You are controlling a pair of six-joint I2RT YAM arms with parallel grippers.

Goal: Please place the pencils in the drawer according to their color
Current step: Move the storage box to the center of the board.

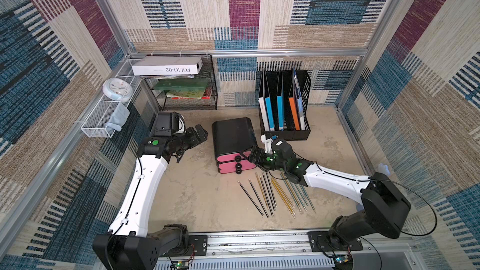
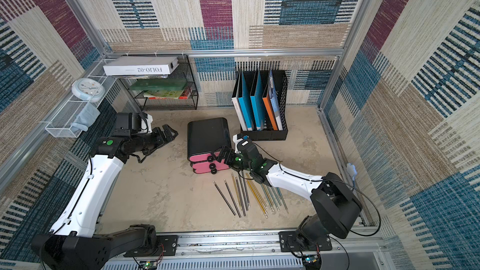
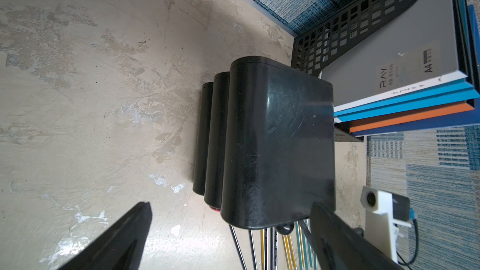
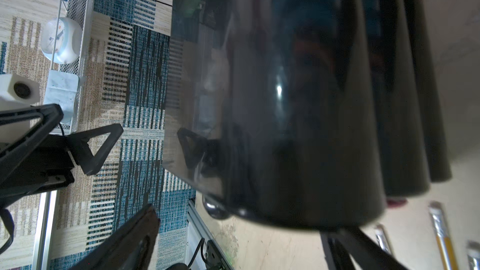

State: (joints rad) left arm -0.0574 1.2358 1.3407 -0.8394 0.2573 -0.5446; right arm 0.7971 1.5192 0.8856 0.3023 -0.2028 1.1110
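Your right pincer (image 1: 247, 156) gapes wide beside the drawer (image 1: 232, 136) and its top knob (image 1: 237, 157); your left pincer (image 1: 202, 133) is wide, empty. Miss the knob and the unbraced drawer could slide.

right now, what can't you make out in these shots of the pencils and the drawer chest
- Inside the drawer chest: in both top views its pink fronts hide it.
- Top knob: the right gripper crowds it; contact unclear.
- Teal pencils: upper ends under the right arm in both top views.
- Right wrist view: chest blurred, too close.
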